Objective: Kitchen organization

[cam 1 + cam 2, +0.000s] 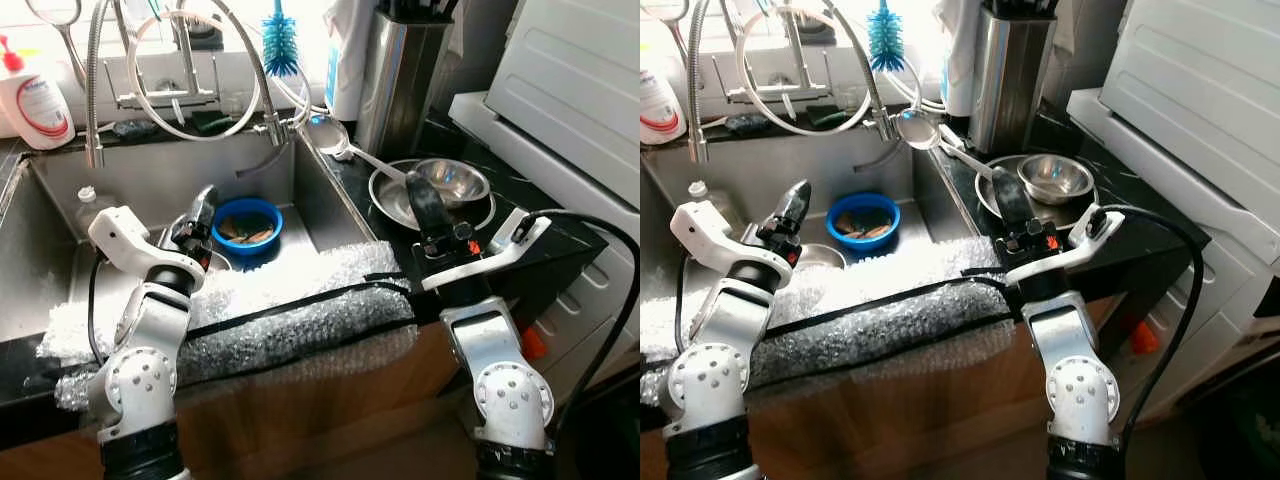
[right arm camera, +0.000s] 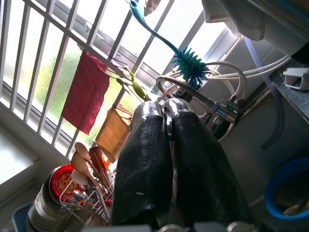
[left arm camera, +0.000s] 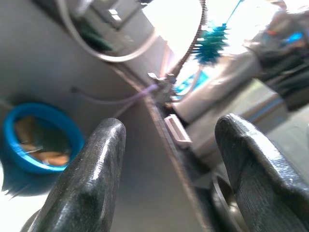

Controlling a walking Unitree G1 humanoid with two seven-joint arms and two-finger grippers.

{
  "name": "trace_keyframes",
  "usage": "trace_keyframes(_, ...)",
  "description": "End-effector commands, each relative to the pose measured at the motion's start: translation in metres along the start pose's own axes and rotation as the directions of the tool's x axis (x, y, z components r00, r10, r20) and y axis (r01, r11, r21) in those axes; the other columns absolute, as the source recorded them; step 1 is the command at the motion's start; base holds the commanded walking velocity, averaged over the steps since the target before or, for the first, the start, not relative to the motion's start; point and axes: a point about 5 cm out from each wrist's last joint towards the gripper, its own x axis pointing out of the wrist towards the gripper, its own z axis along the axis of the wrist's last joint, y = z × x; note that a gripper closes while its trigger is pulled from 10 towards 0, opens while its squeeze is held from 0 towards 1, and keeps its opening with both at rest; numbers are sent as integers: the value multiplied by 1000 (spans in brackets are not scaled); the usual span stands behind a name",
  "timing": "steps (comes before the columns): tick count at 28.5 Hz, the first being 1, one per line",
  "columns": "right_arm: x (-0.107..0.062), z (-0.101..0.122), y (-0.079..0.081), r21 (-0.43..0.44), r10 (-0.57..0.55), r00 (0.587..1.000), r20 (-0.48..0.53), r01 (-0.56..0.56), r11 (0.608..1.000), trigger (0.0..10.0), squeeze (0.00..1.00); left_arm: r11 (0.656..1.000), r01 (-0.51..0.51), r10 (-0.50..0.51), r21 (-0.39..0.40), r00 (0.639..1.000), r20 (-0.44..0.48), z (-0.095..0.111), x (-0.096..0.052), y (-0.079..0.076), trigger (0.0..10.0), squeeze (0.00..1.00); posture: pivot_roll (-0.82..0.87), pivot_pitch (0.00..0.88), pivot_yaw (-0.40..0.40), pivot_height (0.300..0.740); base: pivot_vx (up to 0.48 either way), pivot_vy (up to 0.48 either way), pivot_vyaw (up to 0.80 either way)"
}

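A: Biggest stuff first?
B: White appliance far right, lid tilted up. Then the steel sink w/ a coiled spring faucet looping over the back. Front edge of sink + counter is wrapped in bubble wrap, black tape strip across it.

A: Counter side?
B: Black counter right of the sink. Steel utensil holder at the back, upright. In front of it a steel bowl sitting in a shallow steel pan. Ladle is held up over the sink/counter corner, cup toward the sink, handle toward the pan.

A: In the sink?
B: Blue bowl on the basin floor, some scraps in it. Soap bottle on the back ledge, far left. Teal bottle brush hangs above the faucet.

A: Arms?
B: Left gripper is over the basin just beside the blue bowl, not touching; fingers spread wide, nothing between. Right gripper sits above the pan's near rim, fingers pressed together, holding the ladle by its handle.
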Motion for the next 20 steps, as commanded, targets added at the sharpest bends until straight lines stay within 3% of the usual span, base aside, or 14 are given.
trace_keyframes(1,-4,-13,0,64,-13,1000,-9,13,998,10000,0,997,77,-77,-18,997,-28,-2,0,-12,10000,0,-30,0,-74,727,0,0,0)
trace_keyframes(11,-4,-23,-3,50,-43,995,-91,47,998,10000,0,982,187,-187,-7,979,-86,-8,-2,-29,10000,0,-31,0,-76,727,0,0,0)
trace_keyframes(20,-2,-31,5,73,22,986,-163,-10,997,10000,0,972,234,-236,-30,967,-93,-7,-4,-35,10000,0,-27,7,-78,727,0,0,0)
